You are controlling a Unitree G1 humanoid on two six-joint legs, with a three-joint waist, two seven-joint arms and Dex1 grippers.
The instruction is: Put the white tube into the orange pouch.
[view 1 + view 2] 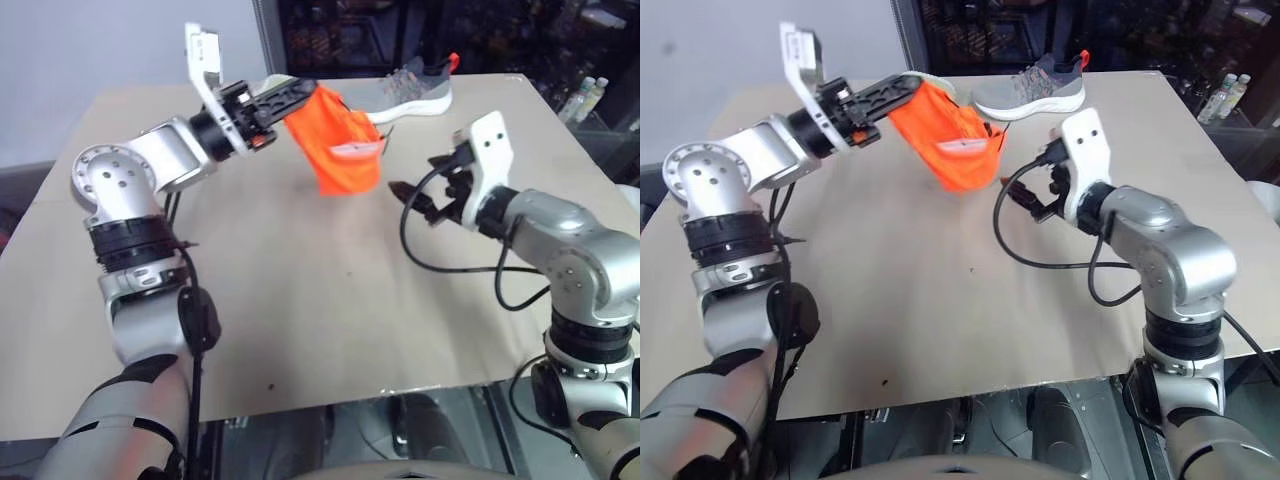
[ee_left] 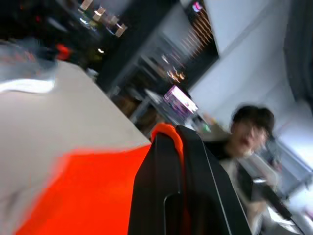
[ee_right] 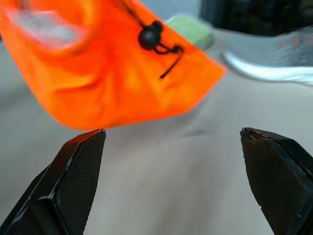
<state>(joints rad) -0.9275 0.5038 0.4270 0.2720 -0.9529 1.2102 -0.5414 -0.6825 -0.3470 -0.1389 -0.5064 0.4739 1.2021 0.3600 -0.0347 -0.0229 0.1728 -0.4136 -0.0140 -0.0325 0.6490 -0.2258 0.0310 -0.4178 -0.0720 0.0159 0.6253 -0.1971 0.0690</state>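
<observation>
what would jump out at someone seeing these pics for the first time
The bright orange pouch hangs in the air above the far middle of the table, pinched by the shut left gripper, with the white tube poking from its mouth. Beside it, the right gripper hovers open and empty. A grey shoe lies at the far edge.

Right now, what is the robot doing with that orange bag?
The robot's left gripper is shut on the orange pouch and holds it up off the table. A white tube shows at the pouch's mouth, mostly inside. The right gripper is open, empty, and hangs a little apart beside the pouch. A grey shoe lies on the table behind them.
</observation>
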